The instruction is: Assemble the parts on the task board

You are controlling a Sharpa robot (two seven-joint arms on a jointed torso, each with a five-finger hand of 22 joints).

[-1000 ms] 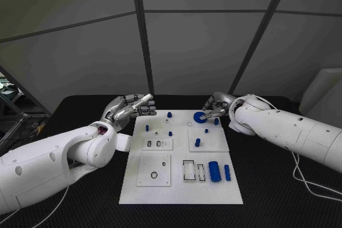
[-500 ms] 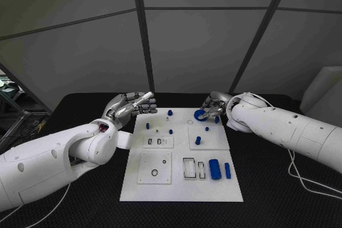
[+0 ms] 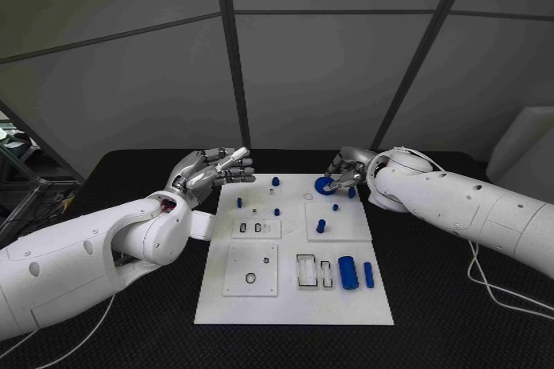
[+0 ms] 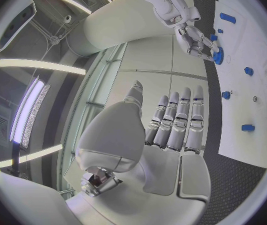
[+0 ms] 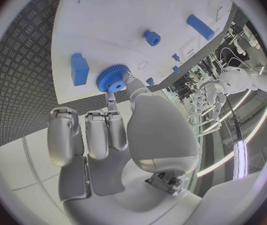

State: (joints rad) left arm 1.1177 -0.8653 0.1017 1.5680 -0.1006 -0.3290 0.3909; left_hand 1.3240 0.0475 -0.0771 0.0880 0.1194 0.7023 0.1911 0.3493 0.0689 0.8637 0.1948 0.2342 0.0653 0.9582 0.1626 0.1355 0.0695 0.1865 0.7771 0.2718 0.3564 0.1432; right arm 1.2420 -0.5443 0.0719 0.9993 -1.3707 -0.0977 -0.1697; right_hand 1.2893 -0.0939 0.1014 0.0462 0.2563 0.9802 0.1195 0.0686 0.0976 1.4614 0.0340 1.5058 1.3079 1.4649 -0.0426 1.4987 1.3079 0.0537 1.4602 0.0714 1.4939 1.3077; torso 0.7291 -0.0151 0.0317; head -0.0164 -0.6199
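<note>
The white task board [image 3: 295, 305] lies in the middle of the black table. My right hand [image 3: 350, 170] hovers over its far right corner. It pinches a blue toothed gear [image 3: 324, 185] between thumb and a finger, and the right wrist view shows the gear [image 5: 111, 79] just above the board. My left hand [image 3: 214, 170] floats beside the far left corner with its fingers stretched out and nothing in it. The left wrist view shows that hand [image 4: 171, 122] bare, with the gear [image 4: 218, 58] far off. Small blue pegs [image 3: 276, 181] stand on the board's far half.
A thick blue cylinder [image 3: 347, 273] and a slimmer one [image 3: 368, 274] lie at the board's near right beside rectangular slots. A black ring [image 3: 250, 282] sits at the near left. A blue block [image 5: 79, 69] lies close to the gear. Black table surrounds the board.
My right hand has barely moved, and the gear is still where it was, beside a small round ring. The left hand has stayed where it was.
</note>
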